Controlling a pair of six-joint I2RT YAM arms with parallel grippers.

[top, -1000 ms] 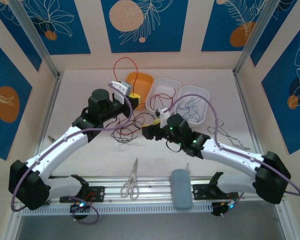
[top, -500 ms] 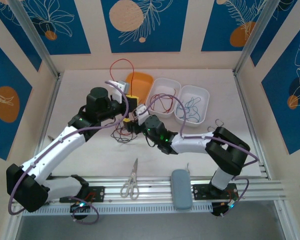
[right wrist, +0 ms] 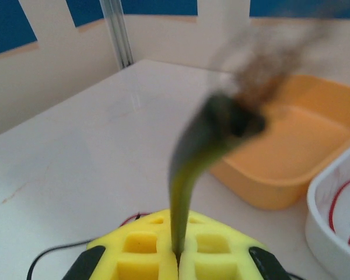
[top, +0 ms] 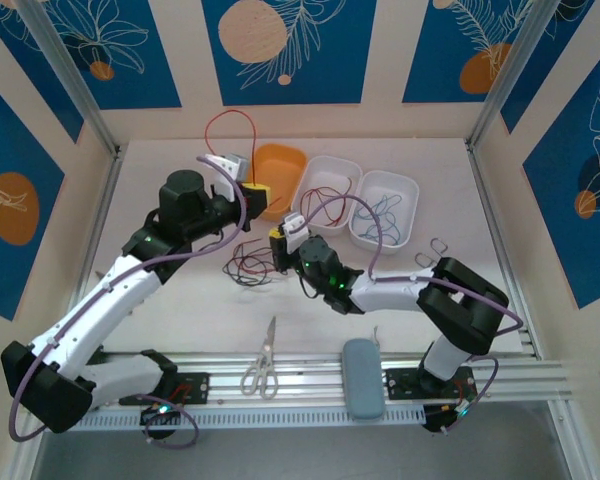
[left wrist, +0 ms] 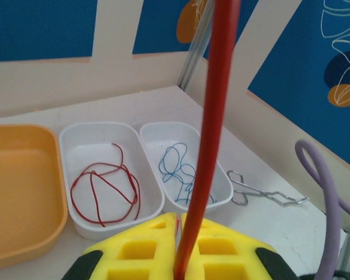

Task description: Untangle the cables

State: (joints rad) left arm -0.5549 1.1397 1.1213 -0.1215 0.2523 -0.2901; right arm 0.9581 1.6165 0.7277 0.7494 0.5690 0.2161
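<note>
Where the left wrist view looks down past its own yellow pads, the left gripper [left wrist: 178, 236] is clenched on a red cable [left wrist: 214, 128] that stands up through the middle of the frame. In the top view this cable arcs in a loop at upper centre-left, beside the orange tray [top: 285, 158]. The right gripper [right wrist: 178, 254] is likewise clamped, on a dark cable [right wrist: 184, 181] rising from between its pads (blurred; exact colour not determinable). A tangle of cables [top: 250, 265] lies on the table [top: 210, 320] at frame centre, between the two grippers. The white tray [left wrist: 119, 224] next to the orange one holds a loose red wire [left wrist: 102, 186]. The further white tray [left wrist: 221, 198] holds a blue wire [left wrist: 178, 169]. Scissors [top: 263, 360] lie at lower centre.
</note>
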